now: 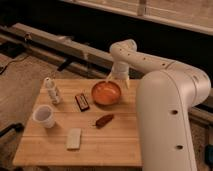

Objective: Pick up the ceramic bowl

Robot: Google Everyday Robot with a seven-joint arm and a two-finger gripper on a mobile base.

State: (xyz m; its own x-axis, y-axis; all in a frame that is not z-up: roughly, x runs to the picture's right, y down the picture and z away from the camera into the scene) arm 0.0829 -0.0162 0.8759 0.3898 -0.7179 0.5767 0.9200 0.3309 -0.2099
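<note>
Ceramic bowl sits on the table, far side. Gripper hangs at its far rim; it is open. The arm hides the table's right edge.

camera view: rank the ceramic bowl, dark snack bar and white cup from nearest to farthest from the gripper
The gripper hangs at the ceramic bowl's far rim.
1. ceramic bowl, directly beneath it.
2. dark snack bar, just beside the bowl.
3. white cup, toward the table's other end.
</note>
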